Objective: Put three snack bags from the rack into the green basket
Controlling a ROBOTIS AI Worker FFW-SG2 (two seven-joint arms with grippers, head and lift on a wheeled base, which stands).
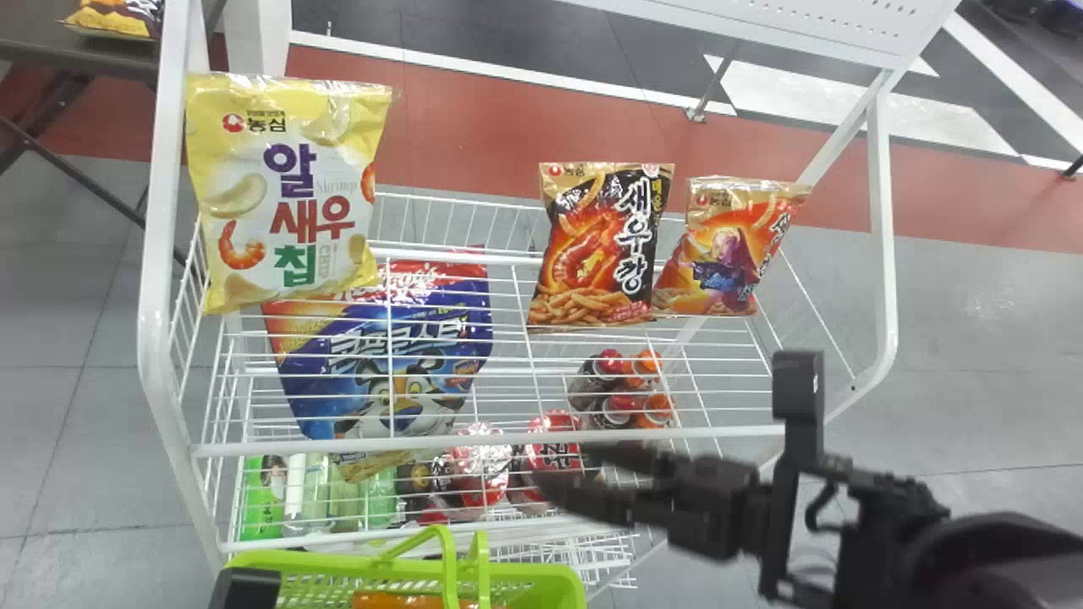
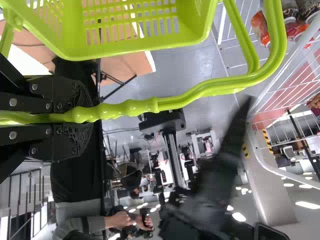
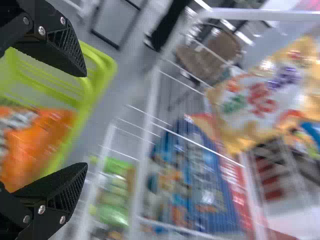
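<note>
My right gripper (image 1: 563, 467) is over the rack's lower front in the head view; the right wrist view shows this gripper (image 3: 85, 120) open and empty. At the bottom edge, my left gripper (image 1: 245, 588) is by the green basket (image 1: 321, 561); in the left wrist view the gripper (image 2: 92, 114) is shut on the basket's handle (image 2: 185, 98). An orange snack bag (image 3: 37, 145) lies in the basket. On the rack's upper shelf stand a yellow bag (image 1: 288, 199) at left, a black-and-orange bag (image 1: 601, 245) and, right beside it, an orange bag (image 1: 728, 245).
The white wire rack (image 1: 491, 441) has posts on both sides. Below the upper shelf are a blue cereal bag (image 1: 398, 364), red-capped bottles (image 1: 613, 410), red cups (image 1: 550, 452) and green bottles (image 1: 262, 499). A dark table (image 1: 76, 51) is at the far left.
</note>
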